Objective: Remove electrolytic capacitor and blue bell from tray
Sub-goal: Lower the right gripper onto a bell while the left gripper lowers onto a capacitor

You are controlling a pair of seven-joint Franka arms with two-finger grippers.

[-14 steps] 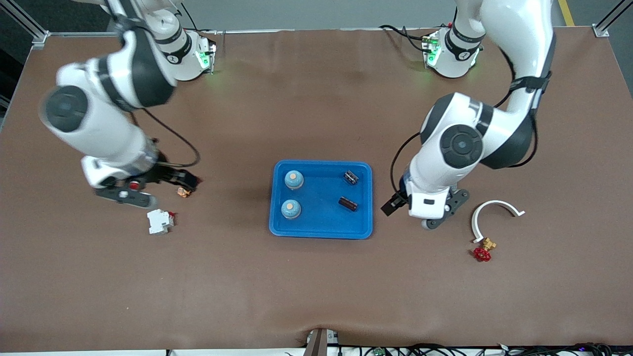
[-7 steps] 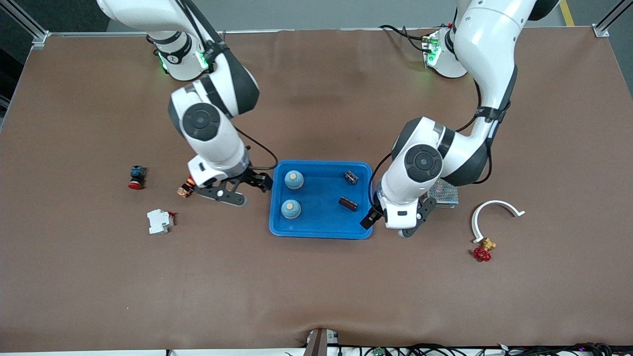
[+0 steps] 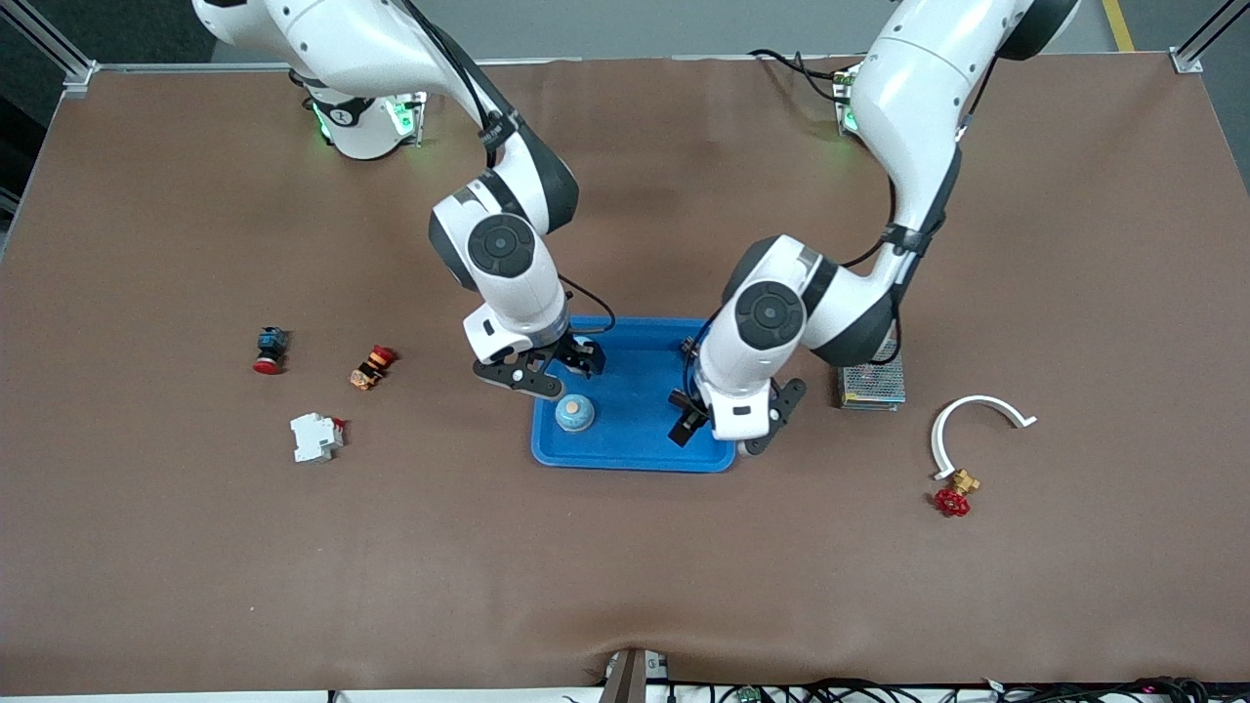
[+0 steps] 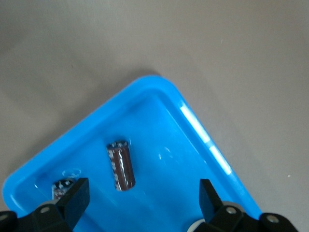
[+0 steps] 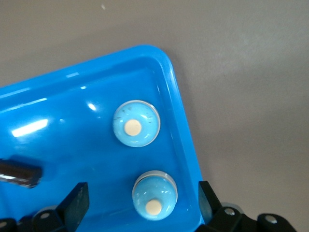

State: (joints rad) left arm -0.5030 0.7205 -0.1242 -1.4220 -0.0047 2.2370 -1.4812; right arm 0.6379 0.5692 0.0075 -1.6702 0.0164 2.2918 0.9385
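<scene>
A blue tray lies mid-table. Two light blue bells stand at its right-arm end; one bell shows in the front view, and the other bell lies under my right gripper. My right gripper hangs open over that bell, its fingers wide on either side, touching nothing. Two dark capacitors lie at the tray's left-arm end: one capacitor in plain sight, the other capacitor partly hidden by a finger. My left gripper hangs open and empty over them.
Toward the right arm's end lie a red push button, a small orange-red part and a white breaker. Toward the left arm's end lie a mesh-cased box, a white curved clamp and a red-handled valve.
Both arms have swung in from the table's two ends and now hang over the tray. Both grippers stayed open and nothing on the table has moved.
</scene>
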